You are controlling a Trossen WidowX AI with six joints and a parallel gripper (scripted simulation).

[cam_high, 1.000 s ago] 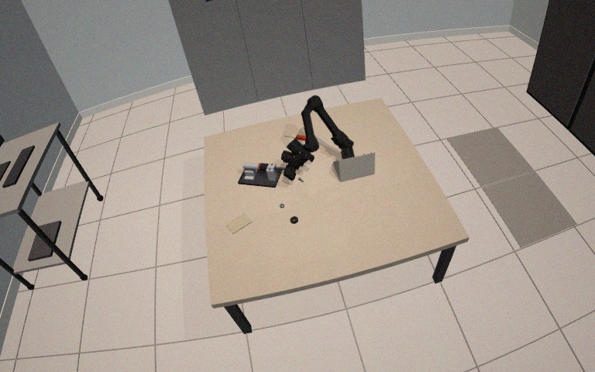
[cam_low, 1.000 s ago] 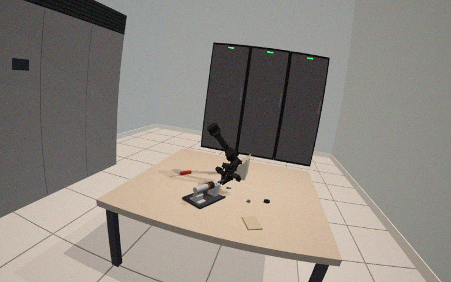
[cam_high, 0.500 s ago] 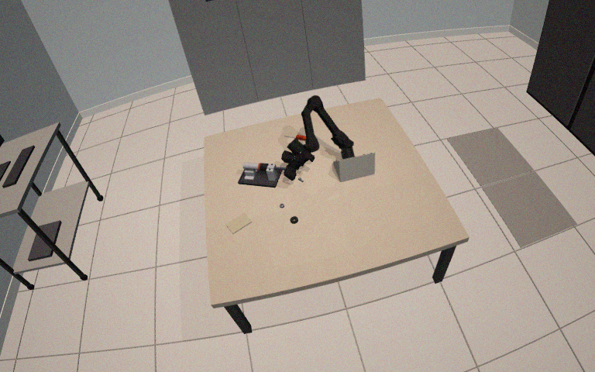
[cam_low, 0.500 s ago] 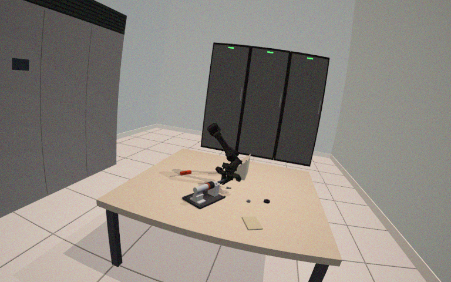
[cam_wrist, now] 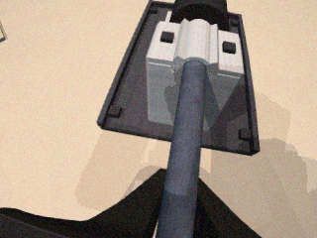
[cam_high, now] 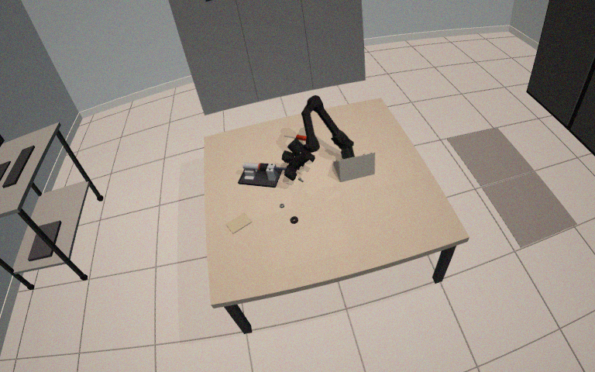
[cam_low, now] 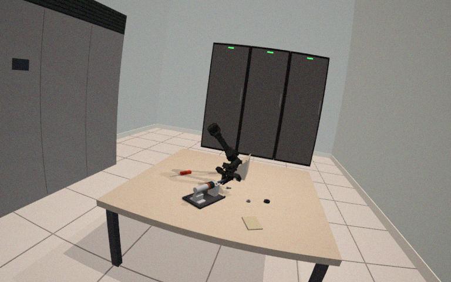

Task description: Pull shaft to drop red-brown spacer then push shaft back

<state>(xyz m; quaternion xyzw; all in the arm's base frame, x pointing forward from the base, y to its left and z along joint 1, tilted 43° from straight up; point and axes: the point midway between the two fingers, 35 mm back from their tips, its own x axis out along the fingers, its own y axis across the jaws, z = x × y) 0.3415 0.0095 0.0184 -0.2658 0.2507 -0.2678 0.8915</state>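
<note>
The dark base carries a light grey cylinder on a low support and a pale block. Between them, an orange-red ring sits beside the cylinder, with a black ring part next to it. The blue-grey shaft passes into the pale block. My gripper is shut on the shaft's outer part. The shaft's inner end is hidden, and no red-brown ring shows on the table.
A small grey ring, a black ring and a yellowish pad lie on the table. A small grey piece lies near my gripper. A red-handled tool and an upright grey panel stand farther off.
</note>
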